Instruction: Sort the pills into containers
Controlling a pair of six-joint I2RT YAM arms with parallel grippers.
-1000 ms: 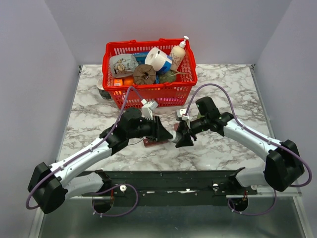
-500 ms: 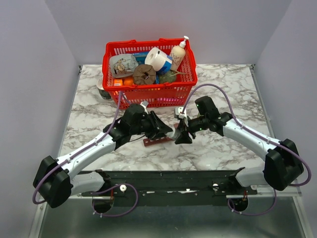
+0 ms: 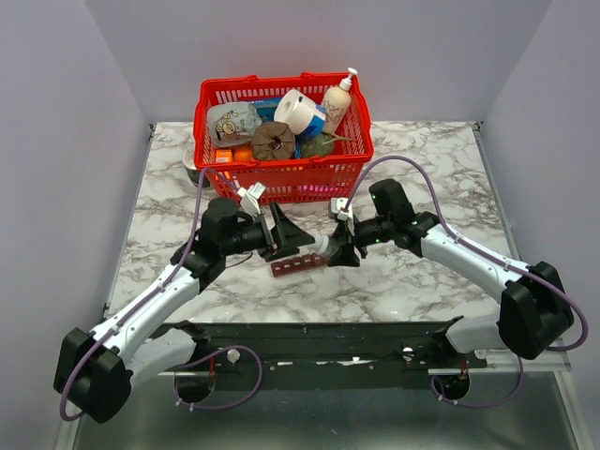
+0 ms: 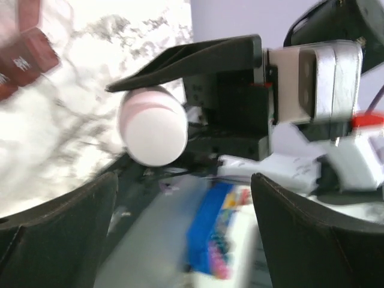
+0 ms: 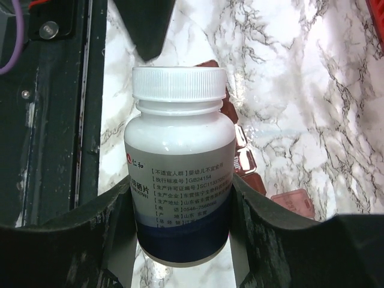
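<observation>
Two risks, as judged. (1) The cap (image 5: 179, 83) is on the pill bottle (image 5: 180, 174). If the left tool (image 3: 281, 230) closes off-centre on it, the smooth round bottle may twist or slide in the right tool (image 3: 339, 248) rather than unscrew. (2) The bottle is held near level above the surface (image 3: 422, 159). Once uncapped, pills could pour out and scatter instead of landing in one compartment.

Right tool: pinching the white bottle round its labelled body, one finger on each flank, jaws part-way in. The cap points to 9 o'clock in the top view, at the other arm.

Left tool: fingers (image 4: 60, 234) spread wide, nothing between them, touching nothing. From its wrist camera the cap shows end-on, near but apart, up at 11 o'clock from the gap, so not lined up.

Pill organiser (image 3: 298, 265): dark-red strip of compartments, flat on the surface at 7 o'clock from the right tool, between the two tools. Whether any compartment holds pills: cannot tell. The strip looks light, so a low tool could shove it.

Red mesh basket (image 3: 281, 183) of oddments: at 12 o'clock, near behind both tools, not involved.
</observation>
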